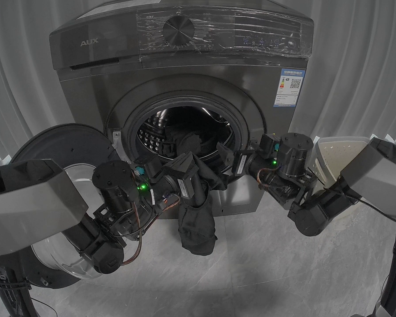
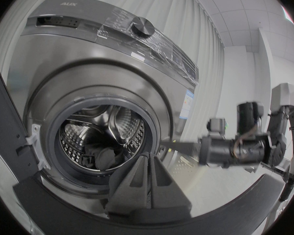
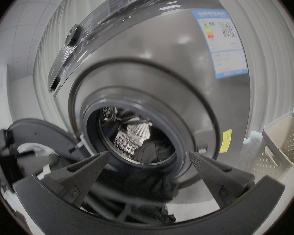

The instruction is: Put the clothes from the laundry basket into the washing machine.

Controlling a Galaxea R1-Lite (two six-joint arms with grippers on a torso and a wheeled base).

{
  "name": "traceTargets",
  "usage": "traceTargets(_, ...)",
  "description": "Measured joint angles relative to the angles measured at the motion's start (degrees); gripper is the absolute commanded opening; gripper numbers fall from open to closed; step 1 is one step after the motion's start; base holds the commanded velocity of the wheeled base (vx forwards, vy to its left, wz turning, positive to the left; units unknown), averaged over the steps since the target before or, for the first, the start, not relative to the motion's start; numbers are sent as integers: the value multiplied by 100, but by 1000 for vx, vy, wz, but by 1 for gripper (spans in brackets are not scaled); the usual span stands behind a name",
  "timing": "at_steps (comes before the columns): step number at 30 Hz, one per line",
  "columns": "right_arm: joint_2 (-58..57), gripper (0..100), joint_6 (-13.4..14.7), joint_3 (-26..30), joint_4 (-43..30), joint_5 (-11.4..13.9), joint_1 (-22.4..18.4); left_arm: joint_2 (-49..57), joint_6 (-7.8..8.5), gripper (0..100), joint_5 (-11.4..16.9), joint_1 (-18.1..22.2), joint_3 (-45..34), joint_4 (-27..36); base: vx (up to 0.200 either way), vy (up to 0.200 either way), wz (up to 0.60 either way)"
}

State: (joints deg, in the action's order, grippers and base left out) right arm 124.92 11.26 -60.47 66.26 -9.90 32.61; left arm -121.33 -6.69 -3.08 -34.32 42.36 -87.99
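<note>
Garment (image 1: pixel 198 230) pinched in left gripper (image 2: pixel 150 157) dangles below the opening of the washing machine (image 1: pixel 185 80), might snag its rim; right gripper (image 3: pixel 149 154) spread wide.

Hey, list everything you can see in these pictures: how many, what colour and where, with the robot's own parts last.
washing machine: one, dark grey, straight ahead
door: one, dark grey, open to the robot's left
dial: one, dark, top panel
label: one, white and blue, front, upper right
clothes: dark pile, count unclear, inside the drum
black garment: one, hanging below the drum opening
laundry basket: one, cream, on the floor right of the machine
curtain: white, behind the machine
floor: grey tiles
left pincer: shut on the black garment, before the opening
right pincer: open, before the opening's right side
</note>
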Motion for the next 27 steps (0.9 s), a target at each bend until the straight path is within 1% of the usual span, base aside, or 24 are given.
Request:
traceTargets(3, -35, 100, -133, 471, 74, 202, 74, 33, -33, 0, -148, 4, 132, 0, 0, 0, 0)
traceTargets(6, -39, 100, -262, 835, 195, 388, 184, 50, -50, 0, -216, -2, 204, -4, 0, 0, 0)
traceTargets(9, -33, 100, -368, 1152, 299, 585, 401, 59, -61, 0, -252, -18, 256, -2, 0, 0, 0)
traceTargets(11, -13, 100, -413, 1298, 340, 656, 571, 61, -61, 0, -266, -22, 302, 9, 0, 0, 0)
traceTargets(18, 226, 100, -423, 1403, 371, 657, 934, 44, -67, 0, -272, -24, 427, 27, 0, 0, 0)
traceTargets(23, 485, 100, -413, 1318, 351, 605, 1003, 28, -67, 0, -279, -22, 438, 27, 0, 0, 0)
traceTargets(27, 713, 100, -399, 1083, 301, 479, 1006, 24, -67, 0, -279, -18, 429, 24, 0, 0, 0)
